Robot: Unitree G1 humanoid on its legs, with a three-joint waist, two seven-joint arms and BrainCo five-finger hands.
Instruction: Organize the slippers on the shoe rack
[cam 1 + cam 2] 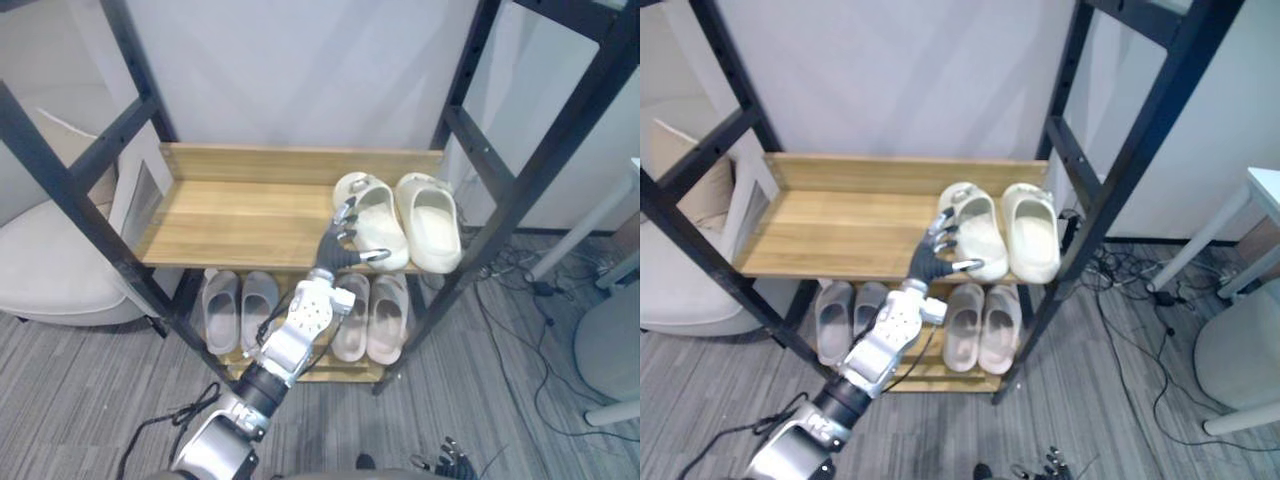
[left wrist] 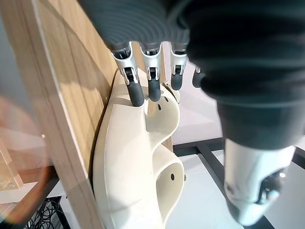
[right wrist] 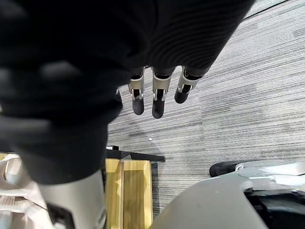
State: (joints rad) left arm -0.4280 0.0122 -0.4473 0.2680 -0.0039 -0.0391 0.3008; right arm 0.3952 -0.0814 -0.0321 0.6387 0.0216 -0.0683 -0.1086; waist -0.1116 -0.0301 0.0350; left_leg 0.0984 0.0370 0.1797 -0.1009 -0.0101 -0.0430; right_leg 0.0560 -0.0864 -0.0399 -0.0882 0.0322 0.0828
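Left robot hand (image 1: 338,252) — straight-fingered, touching cream slipper (image 1: 377,218)

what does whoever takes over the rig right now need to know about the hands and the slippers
Left hand: open, fingertips resting on the left cream slipper, thumb apart, no grip.
Right hand: open, hanging idle over the floor.
Slippers: the cream slipper and its mate lie side by side at the right end of the upper shelf; grey pair and beige pair lie on the lower shelf.
Done: all three pairs are on the rack.
Left: probably only squaring up the touched cream slipper, then pulling the arm back.
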